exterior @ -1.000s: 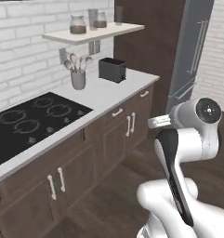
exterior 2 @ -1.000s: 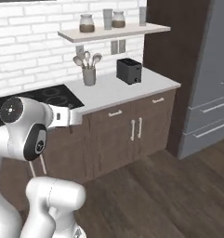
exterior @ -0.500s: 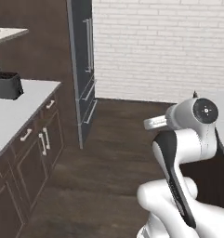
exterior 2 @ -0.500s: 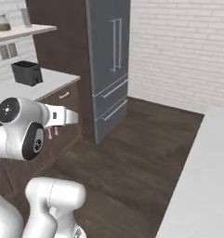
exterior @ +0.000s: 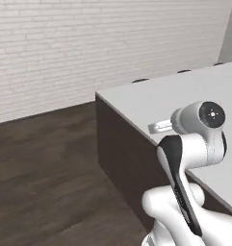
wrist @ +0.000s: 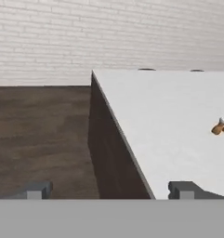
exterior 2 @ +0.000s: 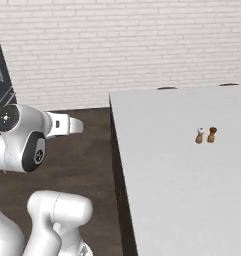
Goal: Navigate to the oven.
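**Facing a brick wall and an island counter**

The white brick wall [exterior: 88, 48] spans the far side of all three views. Below it the dark wood floor [exterior: 40, 168] runs broad and open from the wall toward the base, taking up the left part of the left base view and of the hand view.

A large island counter [exterior 2: 182, 190] with a pale grey top and dark side panels stands to the right of that open floor. Its far-left corner points toward the wall, and its long left edge runs back toward the robot, close beside the arm. Out on the top (well away from the left edge) stand two small shakers [exterior 2: 206, 135], just beside each other; they also lie at the right edge of the hand view.

At the left edge of the right base view a dark panel [exterior 2: 1, 85] with pale lines shows; what it is cannot be told.

The gripper [wrist: 108, 189] is open, its two dark fingertips [wrist: 36, 189] wide apart, holding nothing, pointing over the counter's left edge.
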